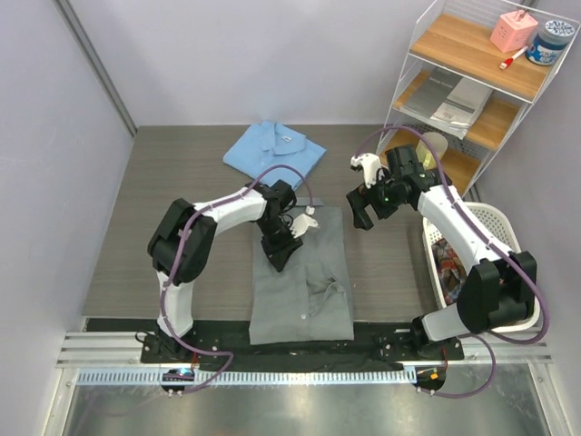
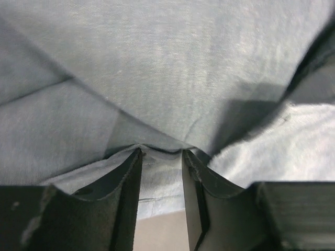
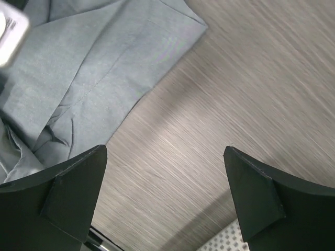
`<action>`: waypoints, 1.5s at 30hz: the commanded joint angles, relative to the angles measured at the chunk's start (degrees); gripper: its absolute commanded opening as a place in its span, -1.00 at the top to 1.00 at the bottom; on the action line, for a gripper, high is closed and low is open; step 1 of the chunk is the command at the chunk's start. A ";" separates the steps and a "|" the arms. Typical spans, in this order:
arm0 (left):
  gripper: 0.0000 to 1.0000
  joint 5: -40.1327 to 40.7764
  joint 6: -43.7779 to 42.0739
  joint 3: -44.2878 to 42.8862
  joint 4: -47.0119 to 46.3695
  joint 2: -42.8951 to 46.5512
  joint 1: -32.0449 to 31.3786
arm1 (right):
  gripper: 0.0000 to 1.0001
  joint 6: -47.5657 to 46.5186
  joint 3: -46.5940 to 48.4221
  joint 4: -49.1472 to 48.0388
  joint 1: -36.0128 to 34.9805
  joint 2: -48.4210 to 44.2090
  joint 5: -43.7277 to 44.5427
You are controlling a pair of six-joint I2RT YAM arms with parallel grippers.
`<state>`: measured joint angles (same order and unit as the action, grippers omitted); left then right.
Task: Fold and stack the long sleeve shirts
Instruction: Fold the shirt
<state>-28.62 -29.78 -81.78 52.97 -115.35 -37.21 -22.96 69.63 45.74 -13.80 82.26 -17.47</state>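
The left gripper (image 2: 162,151), jaws narrow around a fold of the grey shirt (image 1: 304,291) spread beneath it, may or may not be clamping, while the right gripper (image 3: 165,149) gapes wide over the table (image 3: 220,94), that shirt's corner just beyond one finger.

You are looking at a robotics lab cell: a left arm (image 1: 227,204) and a right arm (image 1: 458,227) bolted to a metal rail (image 1: 300,359) at the near edge of a grey wood-grain table (image 1: 182,182). Plain pale partition walls (image 1: 272,54) enclose it. A wire shelf unit (image 1: 454,41) and a white basket (image 1: 495,213) stand at right.
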 commanded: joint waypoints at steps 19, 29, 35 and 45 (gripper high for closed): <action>0.37 15.06 9.82 -23.94 -7.80 -9.09 16.91 | -0.54 7.75 10.71 -5.22 -1.93 10.73 -3.18; 0.46 20.97 16.86 -30.71 -11.40 -20.43 14.63 | -0.55 8.72 9.74 -5.31 0.62 9.68 -3.18; 0.49 19.92 17.92 -52.23 -5.00 -33.59 9.45 | -0.55 8.63 9.56 -5.22 1.85 9.67 -3.00; 0.19 17.56 21.69 -57.45 -11.57 -30.59 8.64 | -0.56 9.16 9.39 -6.62 2.03 10.46 -4.67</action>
<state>-9.47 -11.27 -142.15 43.97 -152.16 -30.72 -14.79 78.30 41.58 -11.81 94.74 -20.60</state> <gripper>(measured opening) 0.367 0.778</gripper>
